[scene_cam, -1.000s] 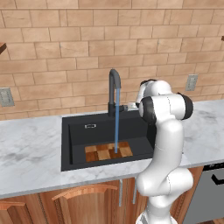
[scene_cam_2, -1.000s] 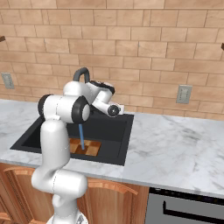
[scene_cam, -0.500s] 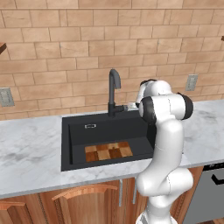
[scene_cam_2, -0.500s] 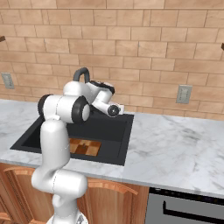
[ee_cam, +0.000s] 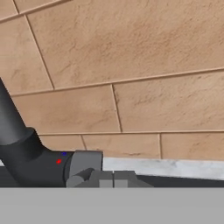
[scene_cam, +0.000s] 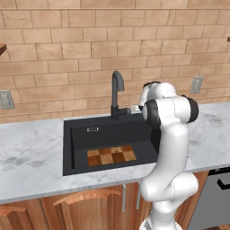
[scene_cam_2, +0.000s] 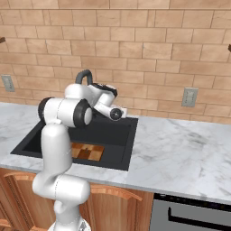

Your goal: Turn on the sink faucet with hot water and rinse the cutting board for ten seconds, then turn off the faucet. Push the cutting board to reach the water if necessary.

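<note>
The black sink [scene_cam: 74, 150] is set in the marble counter, and the checkerboard cutting board [scene_cam: 111, 156] lies flat on its floor toward the front; the board [scene_cam_2: 86, 151] is partly behind my arm in the right base view. Behind the basin stands the dark gooseneck faucet [scene_cam: 117, 92], and no water runs from its spout. My gripper [scene_cam: 134, 108] is at the right of the faucet base, at lever height. Up close in the hand view, the fingertips are shut together [ee_cam: 113, 178] right beside the grey lever hub [ee_cam: 85, 164] on the faucet body [ee_cam: 26, 153].
White-grey marble counter [scene_cam: 31, 157] runs on both sides of the basin, wider on the right [scene_cam_2: 180, 153]. A brick wall stands close behind the faucet, with outlets [scene_cam: 196, 84] [scene_cam_2: 189, 96]. A dark appliance front [scene_cam_2: 194, 214] sits below the counter on the right.
The blue stream that fell from the spout onto the board one second ago is gone. The arm and gripper have stayed almost still by the faucet base.
</note>
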Available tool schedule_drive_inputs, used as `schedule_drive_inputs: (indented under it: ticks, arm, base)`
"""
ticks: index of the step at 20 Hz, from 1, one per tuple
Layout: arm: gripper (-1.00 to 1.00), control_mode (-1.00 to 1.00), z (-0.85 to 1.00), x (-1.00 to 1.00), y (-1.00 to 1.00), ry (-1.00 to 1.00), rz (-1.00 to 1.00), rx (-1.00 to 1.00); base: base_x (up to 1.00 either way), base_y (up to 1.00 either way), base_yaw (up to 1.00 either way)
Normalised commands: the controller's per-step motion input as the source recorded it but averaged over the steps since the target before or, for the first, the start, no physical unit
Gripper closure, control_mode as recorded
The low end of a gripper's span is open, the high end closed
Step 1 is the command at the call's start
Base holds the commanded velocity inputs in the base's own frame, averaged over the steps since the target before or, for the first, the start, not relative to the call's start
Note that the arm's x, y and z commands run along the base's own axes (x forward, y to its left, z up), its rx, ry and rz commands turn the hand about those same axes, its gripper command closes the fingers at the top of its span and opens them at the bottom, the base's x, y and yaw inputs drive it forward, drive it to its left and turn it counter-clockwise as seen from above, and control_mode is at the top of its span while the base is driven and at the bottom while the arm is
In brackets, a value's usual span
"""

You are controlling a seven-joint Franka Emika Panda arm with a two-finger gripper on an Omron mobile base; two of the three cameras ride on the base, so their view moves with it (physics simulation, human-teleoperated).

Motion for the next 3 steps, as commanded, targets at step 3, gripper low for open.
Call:
schedule_drive_inputs:
  ticks: [3]
  arm:
    - [1.0, -1.0, 0.0, 0.0, 0.34, 0.0, 0.0, 0.0]
  base:
    - [0.0, 0.0, 0.0]
